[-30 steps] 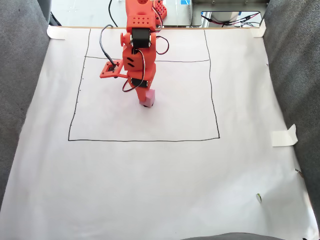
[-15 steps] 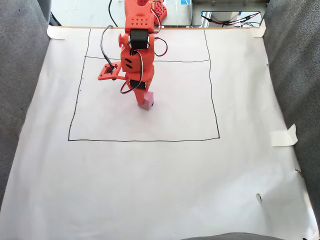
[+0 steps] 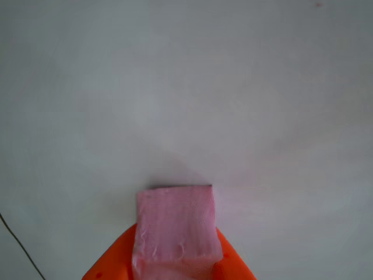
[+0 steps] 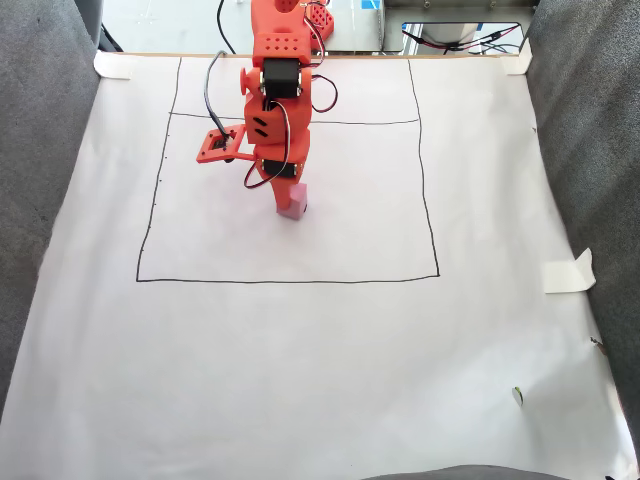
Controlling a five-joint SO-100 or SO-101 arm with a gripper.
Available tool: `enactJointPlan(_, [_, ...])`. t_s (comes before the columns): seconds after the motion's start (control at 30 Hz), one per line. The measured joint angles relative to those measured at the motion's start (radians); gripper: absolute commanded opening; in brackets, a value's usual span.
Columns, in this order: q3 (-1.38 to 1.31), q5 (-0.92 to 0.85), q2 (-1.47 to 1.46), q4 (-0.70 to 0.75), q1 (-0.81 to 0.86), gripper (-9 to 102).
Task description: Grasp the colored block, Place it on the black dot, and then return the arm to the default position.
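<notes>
In the fixed view the orange arm (image 4: pixel 275 110) reaches down into the drawn square, and its gripper (image 4: pixel 289 193) is shut on the pink block (image 4: pixel 293 203), low over the paper. In the other view the block (image 3: pixel 175 219) sits between the two orange fingers (image 3: pixel 111 265) of the gripper (image 3: pixel 175 245), which press on its left and right sides. A thin dark sliver (image 3: pixel 180 186) peeks out at the block's far edge. I cannot tell whether it is the black dot or shadow; the rest is hidden under the block.
A black pen rectangle (image 4: pixel 290 281) is drawn on the white paper (image 4: pixel 300 380). Grey fabric (image 4: pixel 590 130) flanks both sides. A piece of tape (image 4: pixel 568 272) sticks up at the right edge, and a small speck (image 4: pixel 517 395) lies near the front right. A thin dark cable (image 3: pixel 17 245) crosses the left of the other view.
The arm and the pink block have shifted slightly, a little left and toward the front of the square. The gripper has stayed shut on the block.
</notes>
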Motion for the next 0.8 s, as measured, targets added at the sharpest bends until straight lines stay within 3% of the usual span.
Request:
enactJointPlan(0.5, [-0.017, -0.098, -0.026, 0.06, -0.008, 0])
enactJointPlan(0.63, [-0.018, -0.127, -0.028, 0.072, -0.008, 10])
enactJointPlan(0.8, [-0.02, -0.137, -0.028, 0.087, -0.008, 13])
